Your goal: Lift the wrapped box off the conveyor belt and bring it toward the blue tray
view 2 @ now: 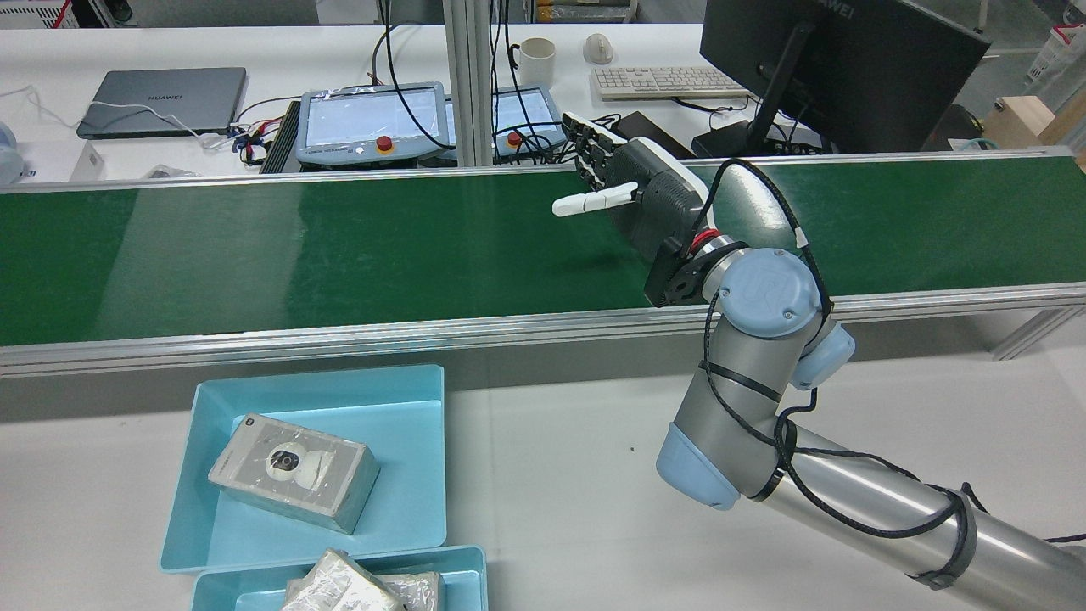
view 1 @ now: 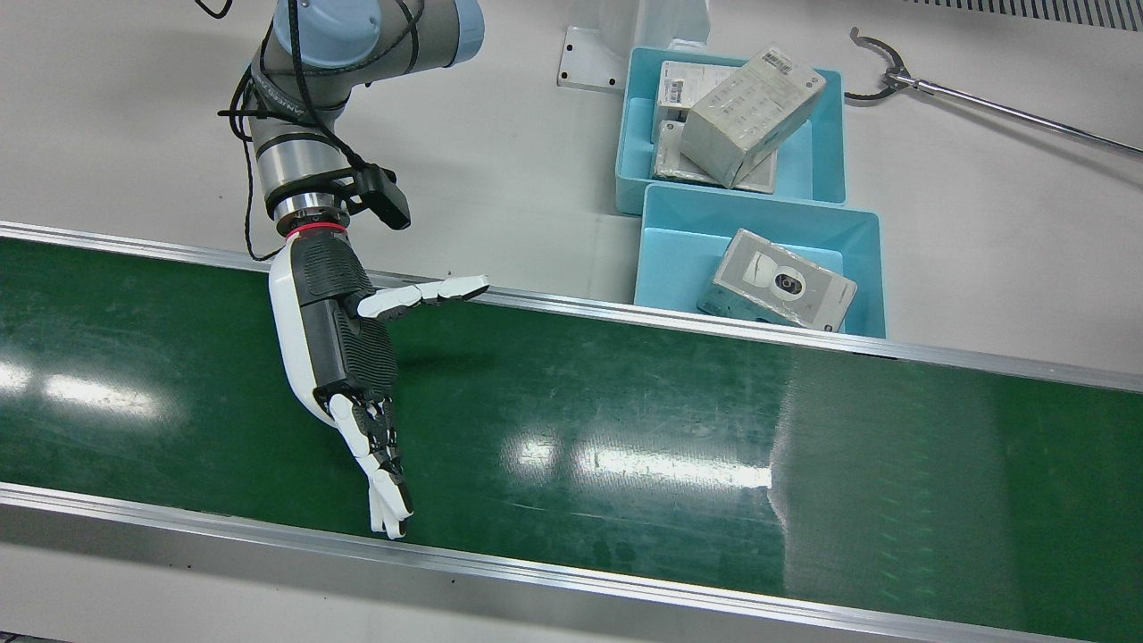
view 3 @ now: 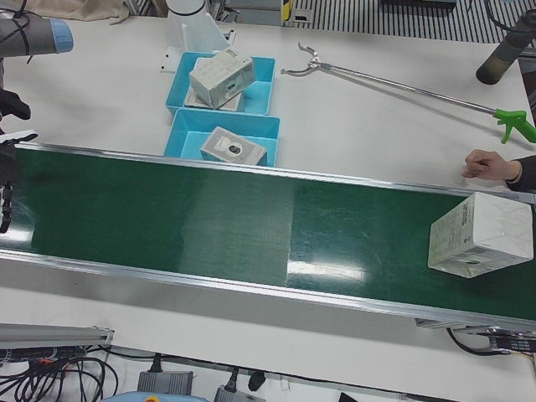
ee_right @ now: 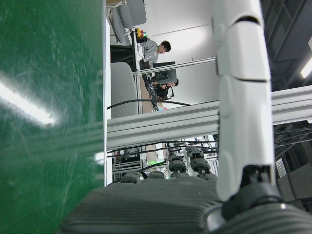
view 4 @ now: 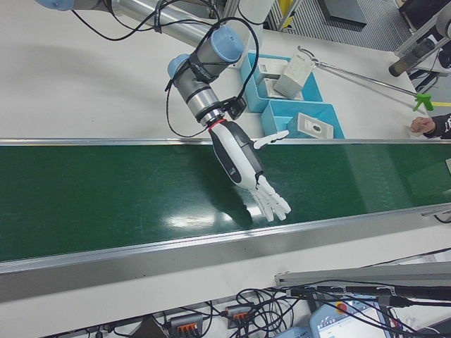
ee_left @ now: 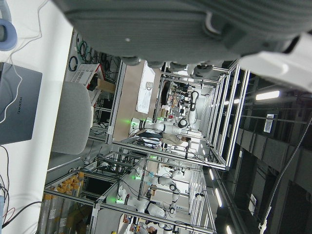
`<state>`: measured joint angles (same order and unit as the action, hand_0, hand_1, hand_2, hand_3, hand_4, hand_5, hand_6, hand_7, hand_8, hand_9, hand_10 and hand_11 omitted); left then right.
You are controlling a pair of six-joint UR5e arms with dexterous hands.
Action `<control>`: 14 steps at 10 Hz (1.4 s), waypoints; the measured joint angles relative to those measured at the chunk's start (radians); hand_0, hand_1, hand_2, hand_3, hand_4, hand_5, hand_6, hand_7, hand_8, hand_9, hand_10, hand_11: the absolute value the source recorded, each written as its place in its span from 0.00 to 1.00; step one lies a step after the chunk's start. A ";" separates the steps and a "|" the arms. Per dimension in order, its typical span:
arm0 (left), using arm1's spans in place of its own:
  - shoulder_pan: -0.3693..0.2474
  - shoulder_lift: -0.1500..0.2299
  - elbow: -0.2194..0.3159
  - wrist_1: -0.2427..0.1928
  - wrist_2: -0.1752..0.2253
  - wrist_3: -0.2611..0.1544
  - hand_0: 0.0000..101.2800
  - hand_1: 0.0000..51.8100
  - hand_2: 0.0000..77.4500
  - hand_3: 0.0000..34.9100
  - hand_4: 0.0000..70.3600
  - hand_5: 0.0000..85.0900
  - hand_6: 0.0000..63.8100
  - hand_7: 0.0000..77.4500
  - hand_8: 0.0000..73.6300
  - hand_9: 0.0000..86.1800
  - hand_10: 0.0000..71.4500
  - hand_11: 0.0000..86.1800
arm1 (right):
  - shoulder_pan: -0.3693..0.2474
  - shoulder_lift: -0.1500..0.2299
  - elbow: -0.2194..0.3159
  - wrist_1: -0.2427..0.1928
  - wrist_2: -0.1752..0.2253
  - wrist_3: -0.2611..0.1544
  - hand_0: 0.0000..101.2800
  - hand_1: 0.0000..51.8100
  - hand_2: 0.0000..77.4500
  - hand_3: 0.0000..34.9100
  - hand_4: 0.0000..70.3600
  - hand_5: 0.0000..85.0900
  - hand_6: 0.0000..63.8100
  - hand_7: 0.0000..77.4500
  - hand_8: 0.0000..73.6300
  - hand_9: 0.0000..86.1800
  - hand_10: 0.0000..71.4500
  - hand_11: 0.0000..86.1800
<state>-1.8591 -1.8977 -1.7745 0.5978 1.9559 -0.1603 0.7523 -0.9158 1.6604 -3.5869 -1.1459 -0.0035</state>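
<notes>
- Front view: my right hand [view 1: 344, 357] hangs over the green conveyor belt [view 1: 625, 429] at the left of the frame, palm flat, fingers spread straight, thumb out toward the blue tray [view 1: 763, 268]; it holds nothing.
- Left-front view: the wrapped box [view 3: 480, 235] sits on the belt at the far right edge of the frame, well apart from my hand, which barely shows at the far left edge.
- The box is a pale, blocky carton under glossy clear film, printed on its side, resting slightly askew to the belt's rails.
- My left hand appears only as a blurred dark palm at the top of its own camera view; whether it is open or closed, I cannot tell.
- Risk, as I judge it: the slick film could let the box slide out of my fingers if I close late or off-centre.
- Risk: the skewed box may arrive corner-first and twist or be knocked away.
- The tray already holds a similar box [view 1: 775, 290], so room is tight.
</notes>
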 joint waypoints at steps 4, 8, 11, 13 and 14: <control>0.000 0.000 0.000 0.000 0.000 0.000 0.00 0.00 0.01 0.00 0.00 0.01 0.00 0.01 0.01 0.01 0.01 0.01 | -0.008 0.000 -0.001 0.029 0.000 -0.004 0.49 0.33 0.09 0.01 0.10 0.09 0.00 0.00 0.00 0.01 0.00 0.01; 0.000 0.000 0.000 0.000 0.000 0.000 0.00 0.00 0.01 0.00 0.00 0.01 0.01 0.01 0.01 0.01 0.01 0.01 | -0.013 -0.001 -0.016 0.099 0.000 -0.004 0.49 0.28 0.06 0.01 0.09 0.10 0.02 0.00 0.00 0.01 0.00 0.01; 0.000 0.000 0.000 0.000 0.000 0.000 0.00 0.00 0.01 0.00 0.00 0.01 0.01 0.01 0.01 0.01 0.01 0.01 | -0.015 -0.002 -0.018 0.116 0.000 -0.004 0.48 0.28 0.06 0.01 0.10 0.12 0.03 0.00 0.00 0.01 0.00 0.01; 0.000 0.000 0.000 0.000 0.000 0.000 0.00 0.00 0.01 0.00 0.00 0.01 0.01 0.01 0.01 0.01 0.01 0.01 | -0.017 -0.003 -0.019 0.123 0.000 -0.004 0.48 0.28 0.06 0.01 0.10 0.12 0.03 0.03 0.00 0.01 0.00 0.01; 0.000 0.000 0.000 0.000 0.000 0.000 0.00 0.00 0.01 0.00 0.00 0.01 0.01 0.01 0.01 0.01 0.01 0.01 | -0.017 -0.003 -0.019 0.124 0.000 -0.004 0.48 0.28 0.06 0.01 0.10 0.12 0.03 0.01 0.00 0.01 0.00 0.02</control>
<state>-1.8591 -1.8977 -1.7745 0.5978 1.9559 -0.1603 0.7353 -0.9184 1.6416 -3.4627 -1.1459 -0.0077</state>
